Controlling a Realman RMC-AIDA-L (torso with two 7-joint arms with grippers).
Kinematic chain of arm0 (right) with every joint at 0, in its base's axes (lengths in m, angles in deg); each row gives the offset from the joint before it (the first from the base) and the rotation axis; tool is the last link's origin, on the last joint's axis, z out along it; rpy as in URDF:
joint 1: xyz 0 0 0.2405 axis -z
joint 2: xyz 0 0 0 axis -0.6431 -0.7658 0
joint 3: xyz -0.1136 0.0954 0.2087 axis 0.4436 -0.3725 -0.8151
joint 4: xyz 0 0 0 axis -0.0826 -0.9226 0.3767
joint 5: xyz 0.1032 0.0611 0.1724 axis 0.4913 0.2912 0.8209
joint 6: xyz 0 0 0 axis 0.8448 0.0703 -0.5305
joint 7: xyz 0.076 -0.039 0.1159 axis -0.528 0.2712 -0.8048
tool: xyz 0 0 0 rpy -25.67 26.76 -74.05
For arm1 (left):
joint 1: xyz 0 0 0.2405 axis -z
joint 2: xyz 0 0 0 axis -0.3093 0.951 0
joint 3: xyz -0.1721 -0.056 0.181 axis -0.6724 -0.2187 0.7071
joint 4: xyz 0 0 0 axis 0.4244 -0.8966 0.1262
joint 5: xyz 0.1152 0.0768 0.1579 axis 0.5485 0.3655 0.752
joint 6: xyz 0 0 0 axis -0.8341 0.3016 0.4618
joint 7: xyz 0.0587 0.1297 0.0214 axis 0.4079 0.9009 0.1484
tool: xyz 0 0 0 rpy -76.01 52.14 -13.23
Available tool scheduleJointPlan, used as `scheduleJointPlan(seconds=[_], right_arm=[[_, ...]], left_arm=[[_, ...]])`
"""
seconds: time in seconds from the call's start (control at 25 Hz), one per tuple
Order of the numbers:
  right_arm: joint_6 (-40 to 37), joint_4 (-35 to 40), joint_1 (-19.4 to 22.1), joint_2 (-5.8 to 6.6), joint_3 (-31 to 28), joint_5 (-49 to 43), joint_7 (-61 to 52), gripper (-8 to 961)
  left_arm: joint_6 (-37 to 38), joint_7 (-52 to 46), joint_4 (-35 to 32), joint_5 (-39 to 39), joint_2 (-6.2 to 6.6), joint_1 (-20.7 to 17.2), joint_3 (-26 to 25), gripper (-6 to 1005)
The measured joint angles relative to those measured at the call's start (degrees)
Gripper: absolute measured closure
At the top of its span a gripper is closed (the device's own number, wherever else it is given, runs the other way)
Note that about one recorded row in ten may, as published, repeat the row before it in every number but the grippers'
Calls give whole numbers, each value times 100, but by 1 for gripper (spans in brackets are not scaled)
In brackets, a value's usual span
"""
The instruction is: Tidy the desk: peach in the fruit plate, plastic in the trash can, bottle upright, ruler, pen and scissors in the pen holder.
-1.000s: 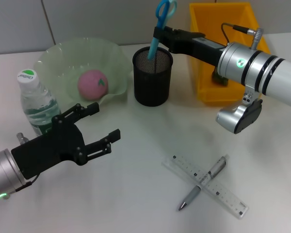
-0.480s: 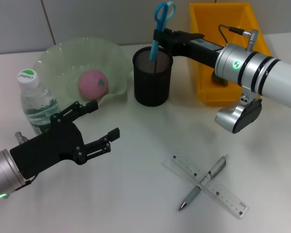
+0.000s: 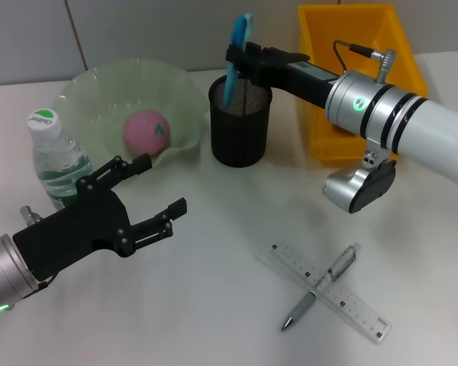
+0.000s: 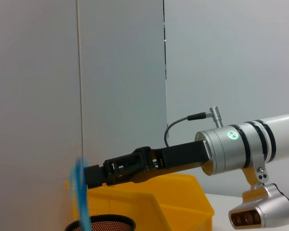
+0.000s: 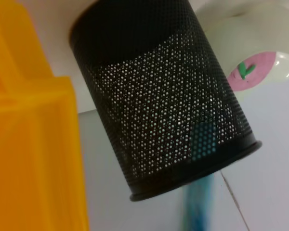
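White desk point(image 3: 229, 229) carries it all: blue scissors point(image 3: 235, 57) drop into the black mesh pen holder point(image 3: 240, 126), just released by the right gripper point(image 3: 240, 55). Ruler point(image 3: 324, 291) and pen point(image 3: 320, 285) lie crossed nearby. Left gripper point(image 3: 149, 194) hovers spread wide, holding nothing.

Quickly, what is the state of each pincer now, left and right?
Left pincer: open, holding nothing, hovering over the table in front of the bottle.
Right pincer: opening, releasing the scissors, blades down inside the pen holder.
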Motion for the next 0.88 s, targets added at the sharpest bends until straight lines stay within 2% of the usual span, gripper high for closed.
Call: scheduleJointPlan(seconds=[0.32, 0.44, 0.6, 0.68, 0.72, 0.84, 0.88], right_arm=[[-64, 3, 53, 0, 70, 190, 194, 513], [-302, 29, 140, 1, 80, 332, 207, 452], [-669, -31, 180, 1, 233, 1133, 195, 431], [-942, -127, 176, 1, 460, 1965, -3, 430], [-942, -127, 176, 1, 460, 1965, -3, 429], [-1319, -159, 171, 0, 683, 2645, -761, 425], [-1667, -161, 176, 1, 851, 3083, -1494, 423]], left_arm=[[22, 82, -28, 0, 6, -1, 2, 156], [22, 121, -42, 1, 8, -1, 2, 156], [25, 179, -34, 3, 9, 36, 0, 156], [41, 162, -29, 3, 8, 61, -11, 156], [41, 162, -29, 3, 8, 61, -11, 156], [69, 102, -9, -55, 4, 95, -38, 156], [112, 87, 7, -167, 4, 100, -17, 156]])
